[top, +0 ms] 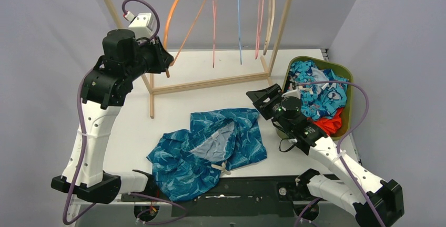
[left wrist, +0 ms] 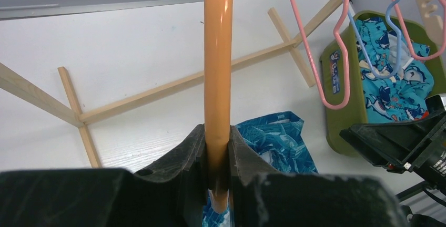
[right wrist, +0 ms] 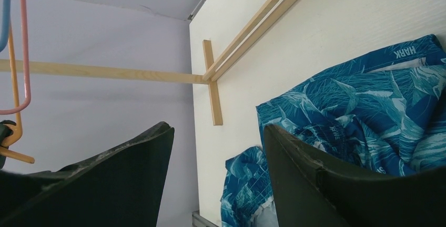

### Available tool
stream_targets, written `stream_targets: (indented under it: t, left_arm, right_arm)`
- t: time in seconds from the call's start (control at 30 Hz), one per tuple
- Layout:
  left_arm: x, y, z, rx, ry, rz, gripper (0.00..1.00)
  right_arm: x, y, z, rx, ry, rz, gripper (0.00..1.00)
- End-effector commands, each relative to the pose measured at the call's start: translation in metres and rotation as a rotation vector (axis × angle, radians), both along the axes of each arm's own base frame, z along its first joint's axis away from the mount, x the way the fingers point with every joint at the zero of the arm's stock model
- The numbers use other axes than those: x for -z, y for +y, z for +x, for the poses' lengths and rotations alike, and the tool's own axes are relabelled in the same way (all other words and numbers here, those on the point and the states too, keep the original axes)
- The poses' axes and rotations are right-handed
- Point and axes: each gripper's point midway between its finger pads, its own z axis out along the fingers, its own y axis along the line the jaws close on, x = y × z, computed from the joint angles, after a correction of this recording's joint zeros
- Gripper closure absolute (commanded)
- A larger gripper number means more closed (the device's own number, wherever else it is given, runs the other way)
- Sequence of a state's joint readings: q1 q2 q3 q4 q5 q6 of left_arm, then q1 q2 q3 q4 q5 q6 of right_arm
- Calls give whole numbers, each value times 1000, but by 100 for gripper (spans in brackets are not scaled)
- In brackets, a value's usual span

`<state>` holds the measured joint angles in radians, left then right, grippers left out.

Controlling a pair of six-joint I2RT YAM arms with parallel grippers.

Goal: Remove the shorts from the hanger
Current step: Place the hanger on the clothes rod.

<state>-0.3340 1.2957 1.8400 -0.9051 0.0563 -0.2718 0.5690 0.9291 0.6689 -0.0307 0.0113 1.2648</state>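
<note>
Shorts point(top: 210, 143) lie on the counter point(top: 221, 74); my open right end effector point(top: 261, 96) sits just beside them, my left end effector point(left wrist: 216, 140) farther off, clamping the orange hanger point(left wrist: 218, 53).

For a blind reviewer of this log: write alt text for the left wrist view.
The left gripper is clamped on an orange hanger running straight up the frame. Beyond it, teal leaf-print shorts lie on the white table, and a green bin at right holds turquoise cartoon-print shorts.

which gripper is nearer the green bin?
Right. The right gripper hovers open just left of the green bin; the left gripper is well away to its left, shut on the orange hanger.
</note>
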Motion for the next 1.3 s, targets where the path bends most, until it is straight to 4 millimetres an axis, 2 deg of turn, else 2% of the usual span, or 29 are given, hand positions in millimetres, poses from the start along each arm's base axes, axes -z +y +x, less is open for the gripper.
stream_targets:
  t: [0.0,0.3,0.63,0.83,1.1,1.27]
  left_arm:
    - [-58,-3,-8,26,-200,-90,100]
    - [-66,1,-24,19,-247,-133,100]
    - [-62,-5,2,16,-206,-87,100]
    - [-60,-8,9,18,-208,-90,100]
    - [-28,-6,18,1,-138,-42,100]
    - [-39,-8,26,3,-162,-36,100]
  right_arm:
    - [-15,0,5,0,-54,24,36]
    - [-10,5,7,-17,-42,29,36]
    - [-12,6,6,-27,-42,28,35]
    - [-12,2,5,-14,-43,25,35]
    - [-10,4,7,-26,-38,23,35]
    - [-10,5,6,-30,-38,23,35]
